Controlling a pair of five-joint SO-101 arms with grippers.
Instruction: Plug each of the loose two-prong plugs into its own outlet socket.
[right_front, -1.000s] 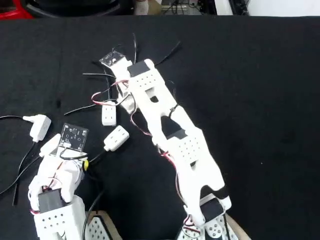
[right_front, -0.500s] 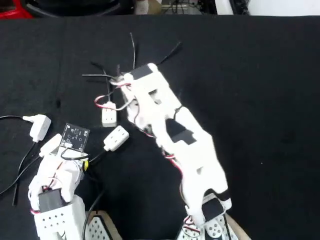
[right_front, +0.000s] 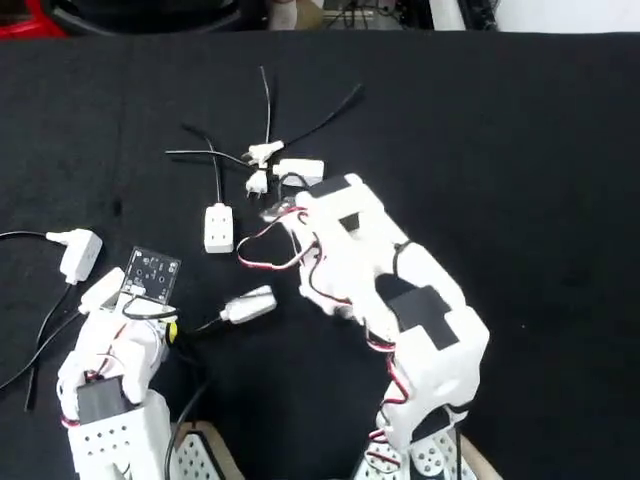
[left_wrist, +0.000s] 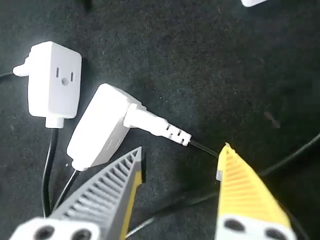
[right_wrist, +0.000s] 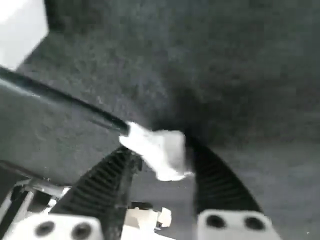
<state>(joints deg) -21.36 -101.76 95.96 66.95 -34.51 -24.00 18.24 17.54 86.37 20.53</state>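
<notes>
Currently, the left gripper (left_wrist: 181, 149) is held partly open, nothing between its fingers, just beside a white plug (left_wrist: 97, 132) and an outlet socket (left_wrist: 52, 80) at eight o'clock on the table (right_front: 540, 150). A small second plug (right_wrist: 155, 145) is pinched between the narrowly parted fingers of the right gripper (right_wrist: 161, 152), slightly toward six o'clock from the table's centre.

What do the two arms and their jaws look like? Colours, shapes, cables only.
Both arms are white blocky shells with black motor blocks and looping red wires. The left arm carries a small black circuit board; its jaws are ribbed wedges, one grey, one yellow. The right arm has black ribbed jaws on white bases.
</notes>
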